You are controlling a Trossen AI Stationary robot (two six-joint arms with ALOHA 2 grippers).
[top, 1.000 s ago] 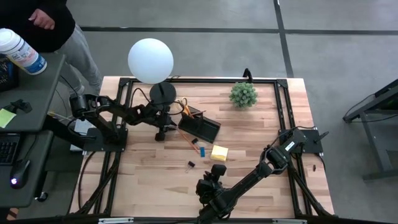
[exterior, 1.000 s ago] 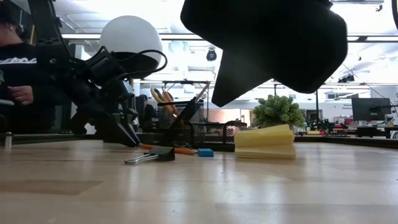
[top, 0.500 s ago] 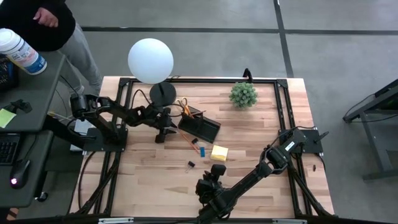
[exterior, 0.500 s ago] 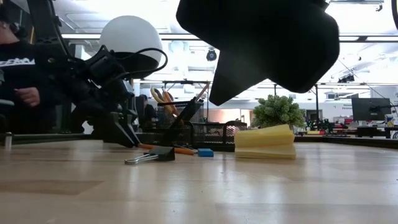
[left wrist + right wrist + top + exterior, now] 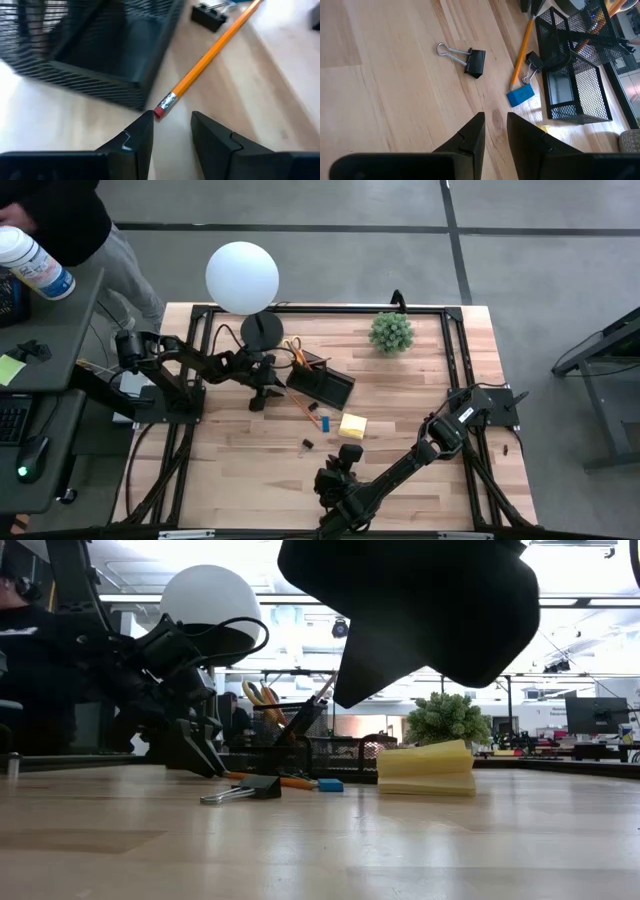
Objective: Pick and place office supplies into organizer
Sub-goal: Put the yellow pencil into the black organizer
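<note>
Orange is what I line up on: the pencil (image 5: 210, 52) lies flat on the wooden table (image 5: 420, 395), its pink eraser end right by the near corner of the black mesh organizer (image 5: 95, 55), just ahead of my left gripper (image 5: 170, 131). That gripper's two fingers stand parted with nothing between them, low over the table beside the organizer's end, below the globe lamp (image 5: 242, 277). I judge the step in hand to be the approach to the pencil, not yet a grasp.

The organizer already holds the orange-handled scissors (image 5: 295, 350) upright in its taller section. On the table nearby lie the blue eraser (image 5: 520, 95), two black binder clips, one by the pencil (image 5: 532, 61) and one farther out (image 5: 475, 62), and the yellow sticky-note pad (image 5: 352, 425).

My right gripper (image 5: 494, 131) waits above the front part of the table, its fingers a narrow gap apart and empty.

Next I would ease the left gripper forward so the fingers straddle the pencil near its eraser end, then close. The shaft is thin and lies flat, so the fingertips must come right down to the wood, and the mesh wall is close enough to snag.
</note>
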